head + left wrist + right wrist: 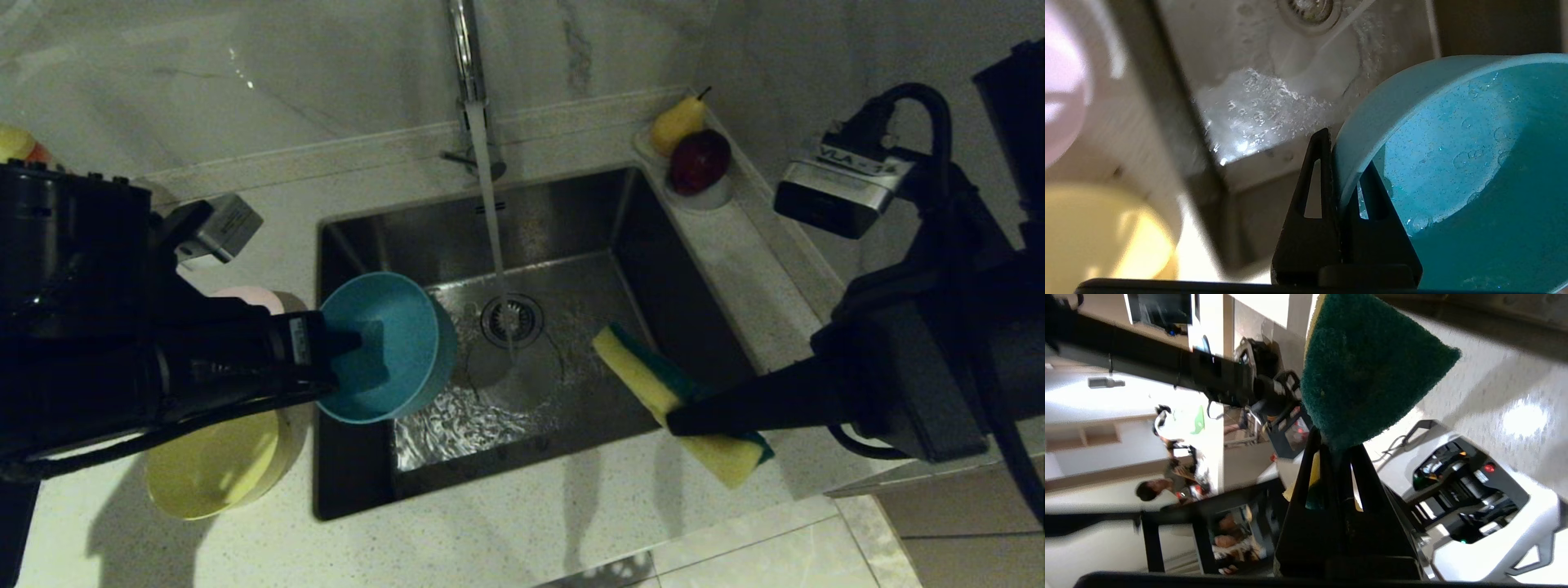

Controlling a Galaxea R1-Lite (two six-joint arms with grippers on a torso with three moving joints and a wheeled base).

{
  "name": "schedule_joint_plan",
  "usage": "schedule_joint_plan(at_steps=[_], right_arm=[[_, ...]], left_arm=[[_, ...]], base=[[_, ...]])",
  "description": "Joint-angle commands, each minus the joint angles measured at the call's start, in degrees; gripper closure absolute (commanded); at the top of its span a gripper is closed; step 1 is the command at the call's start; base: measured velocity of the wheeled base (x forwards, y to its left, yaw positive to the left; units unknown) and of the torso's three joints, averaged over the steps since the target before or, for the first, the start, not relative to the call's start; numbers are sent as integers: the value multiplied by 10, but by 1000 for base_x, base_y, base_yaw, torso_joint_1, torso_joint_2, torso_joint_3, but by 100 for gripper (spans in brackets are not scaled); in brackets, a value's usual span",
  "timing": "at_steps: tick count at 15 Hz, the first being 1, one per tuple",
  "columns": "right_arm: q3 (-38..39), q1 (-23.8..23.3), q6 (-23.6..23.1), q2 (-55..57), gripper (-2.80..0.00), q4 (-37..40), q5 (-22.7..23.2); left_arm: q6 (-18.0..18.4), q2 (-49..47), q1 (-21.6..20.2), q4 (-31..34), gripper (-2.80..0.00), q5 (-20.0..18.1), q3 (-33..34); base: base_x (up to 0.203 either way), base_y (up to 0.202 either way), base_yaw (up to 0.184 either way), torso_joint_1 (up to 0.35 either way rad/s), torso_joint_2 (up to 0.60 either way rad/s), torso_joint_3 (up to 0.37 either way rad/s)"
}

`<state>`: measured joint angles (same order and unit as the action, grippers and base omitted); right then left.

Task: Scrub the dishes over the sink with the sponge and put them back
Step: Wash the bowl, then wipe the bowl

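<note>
Speckled worktop [522, 523] round steel sink [571, 245], tap running. Left pincer [347, 351] clamped on blue bowl's [392, 327] rim over sink. Right pincer [682, 420] clamped on sponge [645, 376] at sink's near right edge.

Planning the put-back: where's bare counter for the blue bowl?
Free: front counter strip below the sink, and the right ledge between fruit dish and sponge. Crowded: left of the sink, where the pink bowl and yellow bowl sit under the left arm.

Dim head view; wrist views blurred, glare on wet sink [1257, 134].
</note>
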<state>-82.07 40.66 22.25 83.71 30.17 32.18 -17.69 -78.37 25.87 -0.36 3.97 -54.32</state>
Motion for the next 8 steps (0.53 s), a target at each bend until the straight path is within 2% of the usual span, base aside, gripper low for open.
schedule_joint_plan(at_steps=[1, 5, 8], right_arm=[[-38, 2, 19, 56, 0, 2, 3], [-96, 8, 58, 93, 0, 2, 3], [-122, 20, 75, 110, 0, 3, 2]], left_arm=[[-1, -38, 25, -1, 0, 12, -39], [23, -75, 106, -4, 0, 122, -57], [36, -96, 148, -27, 0, 193, -56]], base=[[0, 0, 0, 0, 0, 0], [0, 0, 0, 0, 0, 0], [0, 0, 0, 0, 0, 0]])
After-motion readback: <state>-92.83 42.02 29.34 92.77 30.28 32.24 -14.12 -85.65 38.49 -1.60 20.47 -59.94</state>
